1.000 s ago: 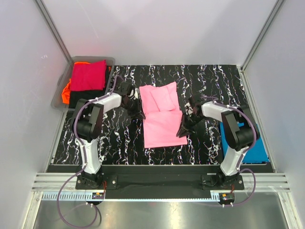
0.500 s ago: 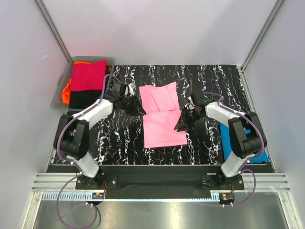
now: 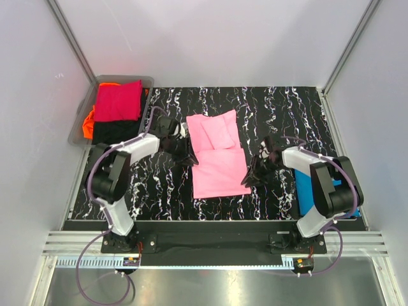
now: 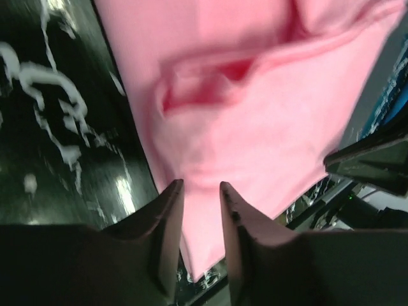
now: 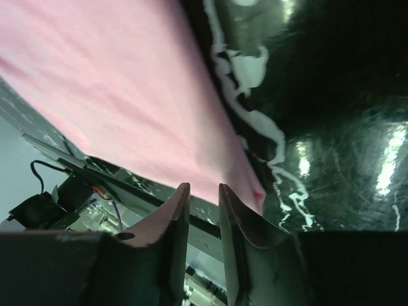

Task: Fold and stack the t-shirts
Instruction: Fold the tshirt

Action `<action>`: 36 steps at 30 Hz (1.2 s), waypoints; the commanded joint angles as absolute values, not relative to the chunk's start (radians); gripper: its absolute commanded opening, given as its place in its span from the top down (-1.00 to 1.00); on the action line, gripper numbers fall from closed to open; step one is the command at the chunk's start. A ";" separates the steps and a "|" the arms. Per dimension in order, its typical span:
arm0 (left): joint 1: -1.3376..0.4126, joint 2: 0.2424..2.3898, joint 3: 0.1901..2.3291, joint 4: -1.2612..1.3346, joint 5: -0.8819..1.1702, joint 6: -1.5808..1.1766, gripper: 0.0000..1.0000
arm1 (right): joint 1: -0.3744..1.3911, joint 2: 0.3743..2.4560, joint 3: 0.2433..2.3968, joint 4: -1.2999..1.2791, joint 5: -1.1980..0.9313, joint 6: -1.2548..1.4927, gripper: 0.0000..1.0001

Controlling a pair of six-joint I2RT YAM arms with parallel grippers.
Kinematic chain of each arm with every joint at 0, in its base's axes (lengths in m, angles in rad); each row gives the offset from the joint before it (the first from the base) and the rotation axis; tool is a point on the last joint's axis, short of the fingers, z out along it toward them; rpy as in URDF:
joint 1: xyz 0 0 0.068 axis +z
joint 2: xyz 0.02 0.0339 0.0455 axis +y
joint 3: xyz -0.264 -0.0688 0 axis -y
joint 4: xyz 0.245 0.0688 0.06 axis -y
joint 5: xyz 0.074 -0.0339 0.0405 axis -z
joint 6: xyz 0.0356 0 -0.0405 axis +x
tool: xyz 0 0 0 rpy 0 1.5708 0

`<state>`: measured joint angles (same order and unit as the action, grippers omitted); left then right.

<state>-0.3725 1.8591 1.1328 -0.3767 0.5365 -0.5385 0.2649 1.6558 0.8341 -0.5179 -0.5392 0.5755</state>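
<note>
Black table (image 3: 159, 185) carries the pink shirt (image 3: 217, 159) at its centre. At the shirt's left edge the left gripper (image 3: 187, 155) has pink cloth below its narrow, empty gap. Beside the shirt's near right corner the right gripper (image 3: 247, 180) stands slightly spread, empty. By the right edge lies the blue shirt (image 3: 303, 197).

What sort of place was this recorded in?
Probably a lab robot cell: plain white panel walls enclose it, an aluminium rail runs along the near edge, and the black marbled tabletop holds a pink t-shirt, with a grey bin of more shirts beside it.
</note>
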 commanded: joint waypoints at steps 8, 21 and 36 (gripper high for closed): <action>-0.414 1.528 1.011 -0.324 0.534 -0.640 0.19 | 0.238 1.737 1.125 -0.505 -0.586 0.575 0.17; -0.476 1.591 0.764 -0.121 0.531 -0.716 0.42 | 0.152 1.994 1.362 -0.532 -0.594 0.526 -0.02; -0.508 0.907 0.286 0.058 0.302 -1.325 -0.22 | 0.126 1.287 0.700 -0.460 -0.482 0.831 -0.53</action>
<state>-0.4934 0.9524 0.4259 -0.0879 0.3901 -1.0435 0.1234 1.3746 0.8257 -0.5171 -0.5125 0.6899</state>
